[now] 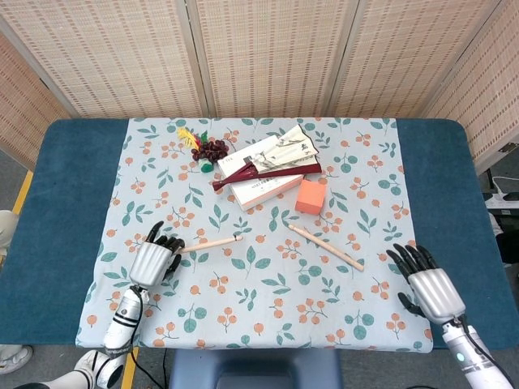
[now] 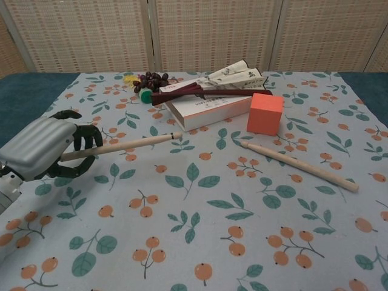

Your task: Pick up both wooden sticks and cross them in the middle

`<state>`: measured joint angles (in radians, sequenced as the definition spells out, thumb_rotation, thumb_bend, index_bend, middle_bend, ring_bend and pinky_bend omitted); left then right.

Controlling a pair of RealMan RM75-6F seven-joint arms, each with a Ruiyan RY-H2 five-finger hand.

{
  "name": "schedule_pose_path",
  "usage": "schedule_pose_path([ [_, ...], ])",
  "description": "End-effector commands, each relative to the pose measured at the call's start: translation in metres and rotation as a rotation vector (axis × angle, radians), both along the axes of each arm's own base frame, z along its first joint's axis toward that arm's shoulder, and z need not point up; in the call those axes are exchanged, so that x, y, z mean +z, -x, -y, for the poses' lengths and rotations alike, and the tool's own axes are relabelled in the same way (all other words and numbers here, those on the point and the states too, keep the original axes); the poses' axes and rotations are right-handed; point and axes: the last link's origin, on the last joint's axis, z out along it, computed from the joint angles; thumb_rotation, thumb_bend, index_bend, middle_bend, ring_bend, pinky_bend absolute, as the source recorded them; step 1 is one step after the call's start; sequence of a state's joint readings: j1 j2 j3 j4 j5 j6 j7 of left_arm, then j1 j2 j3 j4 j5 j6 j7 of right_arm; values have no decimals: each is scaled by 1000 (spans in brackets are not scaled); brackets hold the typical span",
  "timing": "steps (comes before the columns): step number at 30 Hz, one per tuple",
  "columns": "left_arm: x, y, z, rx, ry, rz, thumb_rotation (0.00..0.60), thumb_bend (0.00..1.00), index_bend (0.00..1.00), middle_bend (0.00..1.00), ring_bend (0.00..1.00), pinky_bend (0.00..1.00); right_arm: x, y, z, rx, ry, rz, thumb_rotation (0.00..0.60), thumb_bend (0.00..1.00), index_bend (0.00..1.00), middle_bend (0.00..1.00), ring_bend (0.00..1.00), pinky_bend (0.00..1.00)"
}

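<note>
The first stick (image 2: 118, 146) is in my left hand (image 2: 45, 149), fingers curled round its near end while the rest juts toward three o'clock, its far tip lifted off the cloth (image 1: 268, 324) as best I can judge. It looks a thin, stiff dowel, light and smooth, so held by the end it may swivel or slip; I judge a firm grip nearer the middle would steady it for crossing. The second stick (image 1: 325, 246) lies flat on the cloth at about four o'clock from the orange block (image 1: 311, 195), well apart from the first. My right hand (image 1: 427, 284) hovers past its right end, fingers spread, holding nothing. I'd take that one mid-length too.
</note>
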<state>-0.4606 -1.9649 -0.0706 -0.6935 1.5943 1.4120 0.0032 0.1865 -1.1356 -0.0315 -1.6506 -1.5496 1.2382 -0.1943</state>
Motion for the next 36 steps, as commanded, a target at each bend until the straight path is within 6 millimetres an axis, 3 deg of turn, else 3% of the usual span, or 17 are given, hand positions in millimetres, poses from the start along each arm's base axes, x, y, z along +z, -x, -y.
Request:
schedule_pose_path([
  [1,8,7,5,-14,-6,49,600,520,864,895,515,169,-16,-1,11,-9,-10,-21,600,294,0,0,0,0],
  [4,12,11,7,-27,-5,55,600,519,864,895,515,169,-36,-6,21,-33,13,-19,600,293,0,29,0,0],
  [9,16,20,8,-24,5,40,600,520,864,894,515,169,-74,-19,37,-48,19,-29,600,294,68,181,0,0],
  [13,20,25,7,-24,4,39,600,519,864,894,515,169,-98,-30,50,-48,10,-72,600,294,88,200,0,0],
  [17,22,26,7,-26,3,39,600,519,864,894,515,169,-103,-34,53,-52,11,-75,600,294,96,208,0,0],
  [20,32,31,5,-30,-12,47,600,518,864,894,515,169,-116,-48,66,-70,24,-68,600,294,103,212,0,0],
  [31,41,41,6,-15,-22,39,600,518,864,894,522,169,-146,-62,89,-98,-8,-136,600,294,213,324,15,4],
  [36,44,43,6,-13,-30,36,600,518,864,894,522,169,-151,-63,88,-99,-15,-144,600,294,369,424,121,32],
])
